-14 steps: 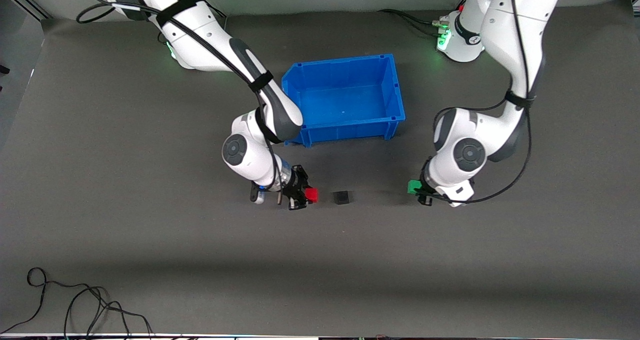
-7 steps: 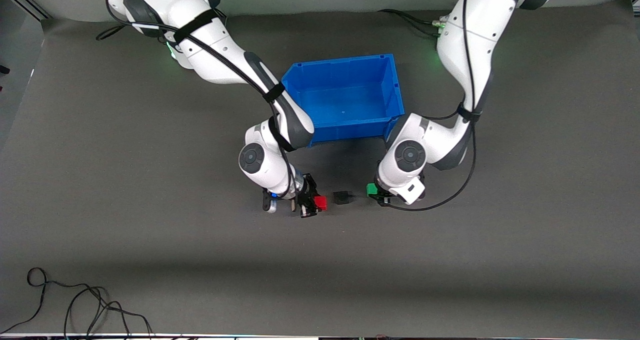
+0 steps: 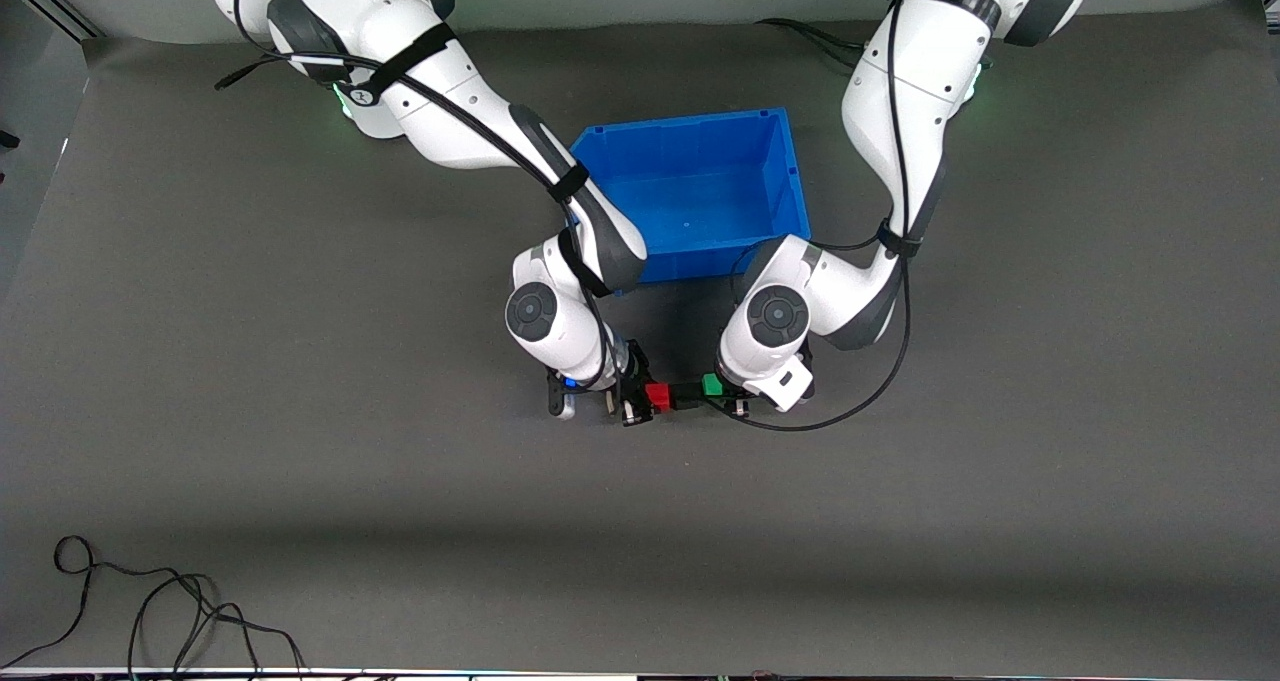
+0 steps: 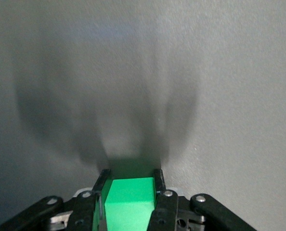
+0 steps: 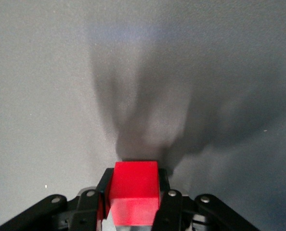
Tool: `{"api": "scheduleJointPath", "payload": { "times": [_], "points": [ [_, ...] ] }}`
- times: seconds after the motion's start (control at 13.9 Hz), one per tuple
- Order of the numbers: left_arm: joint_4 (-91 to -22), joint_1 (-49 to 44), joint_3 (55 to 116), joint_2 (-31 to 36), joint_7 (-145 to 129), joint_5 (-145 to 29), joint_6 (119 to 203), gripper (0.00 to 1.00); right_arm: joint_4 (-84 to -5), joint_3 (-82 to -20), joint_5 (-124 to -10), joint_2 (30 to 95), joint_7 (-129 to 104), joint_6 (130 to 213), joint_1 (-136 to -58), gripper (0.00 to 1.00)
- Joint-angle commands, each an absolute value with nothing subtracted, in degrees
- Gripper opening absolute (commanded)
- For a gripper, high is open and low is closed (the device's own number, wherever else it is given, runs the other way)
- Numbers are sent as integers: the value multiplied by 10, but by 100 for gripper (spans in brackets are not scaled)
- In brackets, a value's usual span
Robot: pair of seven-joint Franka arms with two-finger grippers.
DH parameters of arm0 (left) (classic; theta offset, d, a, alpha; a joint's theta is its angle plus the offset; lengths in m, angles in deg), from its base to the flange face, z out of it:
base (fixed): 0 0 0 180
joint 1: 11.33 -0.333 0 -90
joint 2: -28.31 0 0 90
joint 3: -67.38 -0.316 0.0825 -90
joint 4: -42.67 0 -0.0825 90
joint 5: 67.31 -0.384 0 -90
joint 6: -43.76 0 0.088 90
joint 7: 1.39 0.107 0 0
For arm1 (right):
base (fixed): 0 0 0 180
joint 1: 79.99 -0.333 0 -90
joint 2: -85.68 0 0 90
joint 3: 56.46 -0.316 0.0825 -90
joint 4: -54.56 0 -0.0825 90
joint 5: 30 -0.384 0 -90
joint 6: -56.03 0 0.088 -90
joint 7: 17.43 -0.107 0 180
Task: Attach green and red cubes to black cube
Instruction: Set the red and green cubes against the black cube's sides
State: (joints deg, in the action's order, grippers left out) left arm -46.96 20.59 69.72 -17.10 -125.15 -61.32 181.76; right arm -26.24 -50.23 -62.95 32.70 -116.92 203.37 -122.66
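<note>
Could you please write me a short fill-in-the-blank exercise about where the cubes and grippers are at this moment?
1. The right gripper is shut on the ____ cube.
2. The left gripper is shut on the ____ cube.
3. The black cube sits ____ the two coloured cubes.
4. The bin is coloured ____.

Missing words: red; green; between; blue

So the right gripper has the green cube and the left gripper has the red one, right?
No, they're swapped. The right gripper has the red cube, as the right wrist view shows, and the left gripper has the green cube.
</note>
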Motion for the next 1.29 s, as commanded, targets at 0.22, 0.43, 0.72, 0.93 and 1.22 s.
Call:
{"api": "scheduleJointPath", "payload": {
  "times": [0.22,0.43,0.72,0.93,1.22],
  "points": [
    [-436,218,688,-198,-1273,-612,1814,0,-230,-497,-623,305,-1209,2036,-1246,29],
    [-429,223,688,-198,-1273,-609,1814,0,-229,-497,-625,305,-1218,2036,-1246,29],
    [-428,222,688,-191,-1265,-649,1812,100,-230,-495,-621,311,-1211,2035,-1242,100],
    [-421,217,683,-180,-1263,-651,1800,100,-234,-490,-619,333,-1206,2018,-1227,100],
    [-421,198,675,-121,-1165,-652,1711,100,-235,-480,-604,371,-1161,1918,-1188,100]
  ]
}}
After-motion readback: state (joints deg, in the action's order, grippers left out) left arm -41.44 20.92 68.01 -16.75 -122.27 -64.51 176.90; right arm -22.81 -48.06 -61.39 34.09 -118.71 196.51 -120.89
